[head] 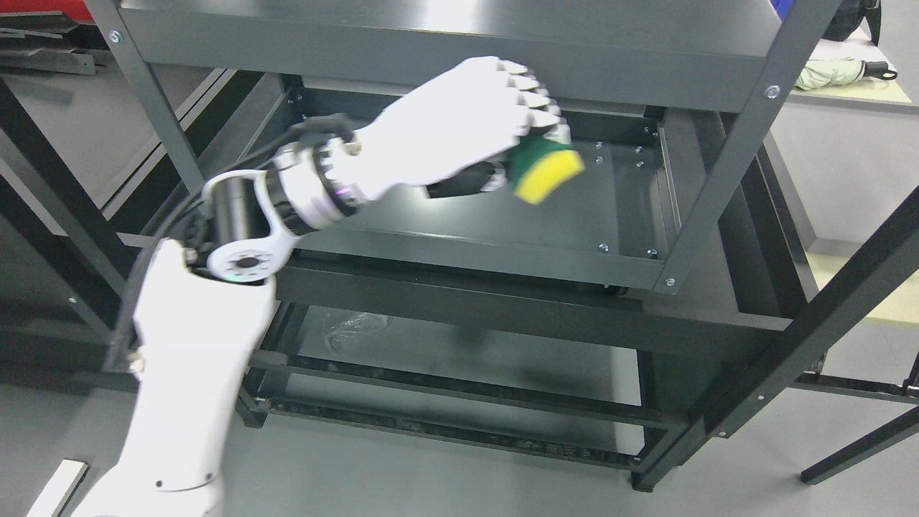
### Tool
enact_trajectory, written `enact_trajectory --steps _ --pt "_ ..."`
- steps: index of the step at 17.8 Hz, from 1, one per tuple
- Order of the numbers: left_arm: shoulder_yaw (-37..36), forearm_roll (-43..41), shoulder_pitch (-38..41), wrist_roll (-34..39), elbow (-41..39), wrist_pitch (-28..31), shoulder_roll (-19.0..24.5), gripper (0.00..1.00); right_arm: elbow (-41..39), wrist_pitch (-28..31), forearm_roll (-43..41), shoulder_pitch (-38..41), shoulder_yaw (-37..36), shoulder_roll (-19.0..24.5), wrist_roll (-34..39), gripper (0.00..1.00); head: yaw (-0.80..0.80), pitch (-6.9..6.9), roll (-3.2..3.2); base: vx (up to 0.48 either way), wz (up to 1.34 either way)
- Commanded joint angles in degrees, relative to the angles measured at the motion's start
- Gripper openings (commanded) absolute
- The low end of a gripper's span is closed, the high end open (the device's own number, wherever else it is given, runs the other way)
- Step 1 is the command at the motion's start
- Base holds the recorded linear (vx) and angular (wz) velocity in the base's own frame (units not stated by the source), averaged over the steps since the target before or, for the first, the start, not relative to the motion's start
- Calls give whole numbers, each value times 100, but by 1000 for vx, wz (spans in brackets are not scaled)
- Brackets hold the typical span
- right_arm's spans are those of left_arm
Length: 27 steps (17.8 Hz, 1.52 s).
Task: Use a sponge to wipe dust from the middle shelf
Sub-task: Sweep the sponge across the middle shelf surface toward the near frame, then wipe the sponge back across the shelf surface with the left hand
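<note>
My left hand reaches in from the lower left between the top and middle levels of a dark metal shelf unit. Its white fingers are curled over a sponge that is yellow with a green scouring face. The sponge hangs just above the middle shelf, toward its middle right part; whether it touches the surface cannot be told. The thumb side under the sponge is partly hidden. The right arm does not show.
The top shelf overhangs the hand closely. A slanted upright post stands right of the sponge. A bottom shelf holds a crumpled clear plastic wrap. A folded umbrella lies on a table at the upper right.
</note>
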Motion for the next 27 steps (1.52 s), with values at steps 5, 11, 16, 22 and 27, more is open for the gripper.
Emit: enact_trajectory --steps 5,11,16,22,27 --pt "3621 1333 1529 -77 514 -33 2331 0 -100 3 0 0 0 -100 -5 100 0 0 0 0 0" --pt "3931 1280 1389 -16 1193 -33 2357 0 -100 3 0 0 0 -100 -5 100 0 0 0 0 0" --pt "1622 930 933 37 429 -33 375 0 -100 3 0 0 0 -100 -5 100 0 0 0 0 3" --pt "-777 322 124 72 209 -33 -637 0 -100 3 0 0 0 -100 -5 100 0 0 0 -1 8" --pt "-2334 339 -35 722 120 99 -637 0 -100 3 0 0 0 -100 -5 100 0 0 0 0 -6"
